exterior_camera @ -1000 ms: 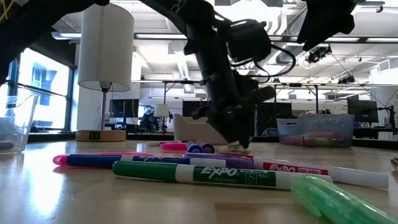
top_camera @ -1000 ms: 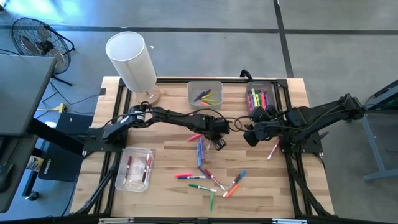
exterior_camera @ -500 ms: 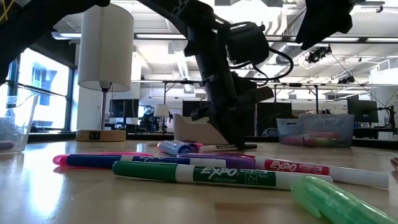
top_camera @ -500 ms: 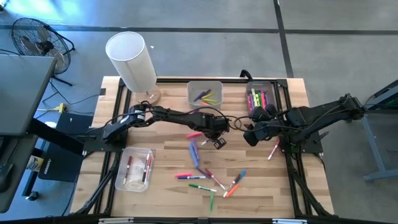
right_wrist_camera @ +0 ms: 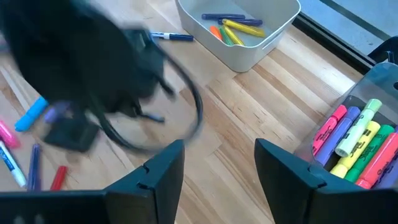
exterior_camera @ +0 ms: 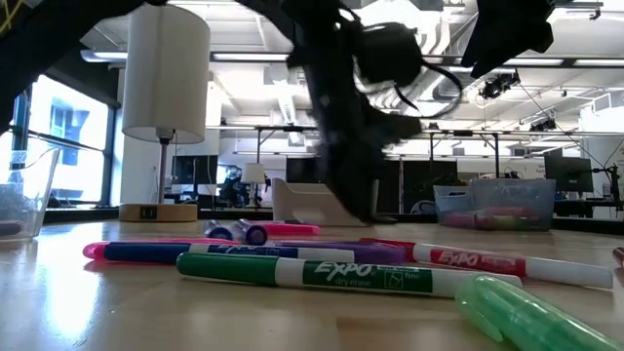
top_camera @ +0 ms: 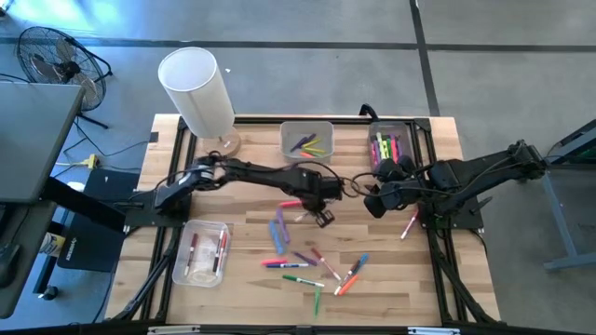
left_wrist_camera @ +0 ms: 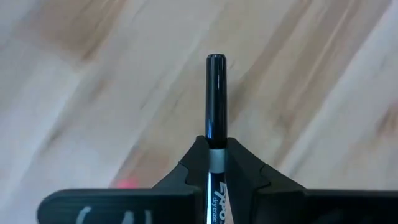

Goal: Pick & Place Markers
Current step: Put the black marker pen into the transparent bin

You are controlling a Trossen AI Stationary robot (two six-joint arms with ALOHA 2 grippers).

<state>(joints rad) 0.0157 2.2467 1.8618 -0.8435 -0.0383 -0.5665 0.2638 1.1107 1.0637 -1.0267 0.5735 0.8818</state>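
My left gripper (top_camera: 322,218) hovers over the middle of the table, shut on a white Expo marker with a black cap (left_wrist_camera: 216,93). Loose markers lie on the wood around it: a blue and a purple one to its left, a pink one (top_camera: 291,203) and a mixed cluster (top_camera: 321,270) nearer the front edge. In the low view they lie flat on their sides, a green one (exterior_camera: 322,273) foremost. My right gripper (right_wrist_camera: 217,168) waits open above the table's right part (top_camera: 374,207), holding nothing. My left gripper pinches the marker's white barrel just behind the grey band below the cap (left_wrist_camera: 215,163) between its two fingertips (left_wrist_camera: 245,165). The fingers slant steeply down from above. The black cap end sticks out past the fingertips over the wood.
A grey bin (top_camera: 307,140) with a few markers stands at the back middle. A clear bin (top_camera: 389,147) of highlighters sits at the back right, another clear bin (top_camera: 200,253) with red markers at the front left. A white lamp (top_camera: 197,88) stands at the back left.
My left gripper has risen off the table and tipped a little. The blue and the purple marker beside it have rolled and slid toward the table's left edge. The other loose markers lie as they did, except a red and a dark purple one that have shifted a little.
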